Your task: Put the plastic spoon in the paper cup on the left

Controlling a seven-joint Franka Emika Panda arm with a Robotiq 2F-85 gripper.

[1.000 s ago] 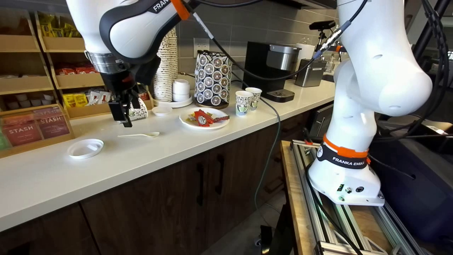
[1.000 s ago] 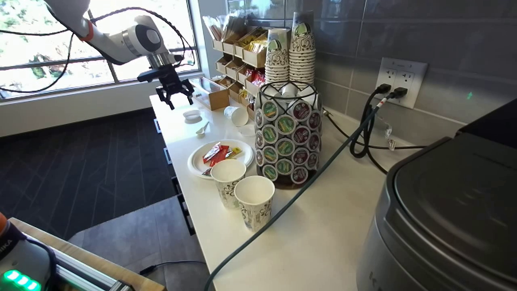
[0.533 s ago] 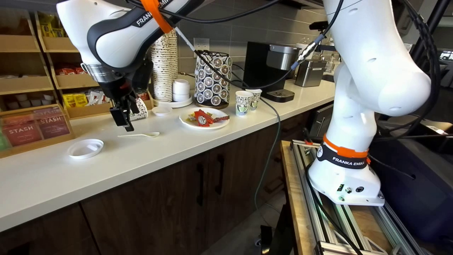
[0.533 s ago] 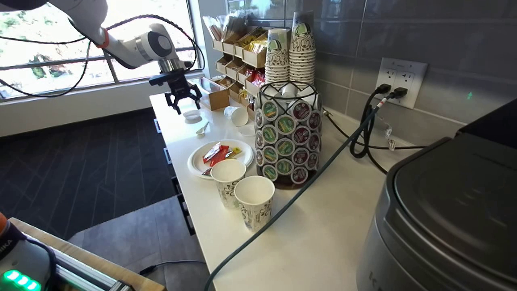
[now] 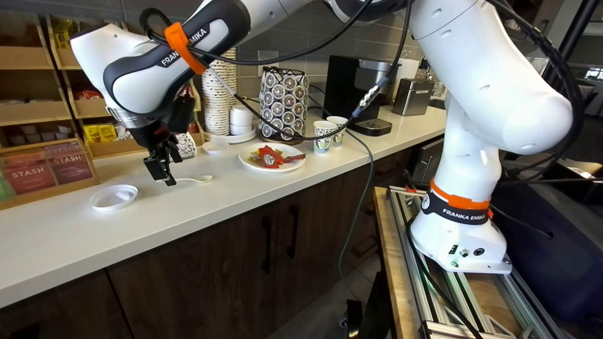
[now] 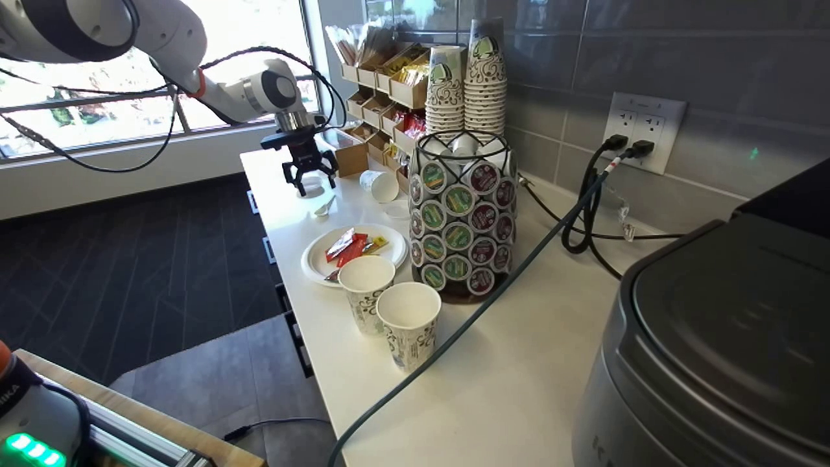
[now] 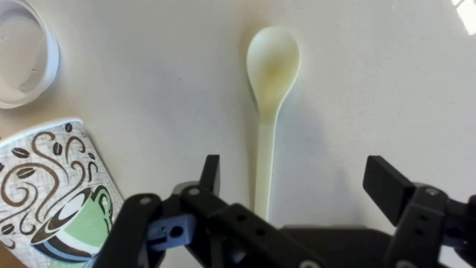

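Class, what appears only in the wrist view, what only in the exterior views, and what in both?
Only the wrist view: the coffee beans printed on the tipped paper cup, and the close view of the plastic spoon's handle framed by the open jaws of the gripper.
Only the exterior views: two upright paper cups, a plate with packets, and a coffee-pod holder.
Both: the gripper, the plastic spoon, the tipped paper cup and a round white lid.

- Says STASH twice on the box (image 5: 47, 172)
- Reads FRANKA EMIKA on the robot base (image 5: 459, 242)
- Got FRAN and MIKA on the forearm (image 5: 221, 28), either side of an orange strap (image 5: 183, 48)
- Can't really read the coffee maker's (image 6: 707, 337) faint lettering
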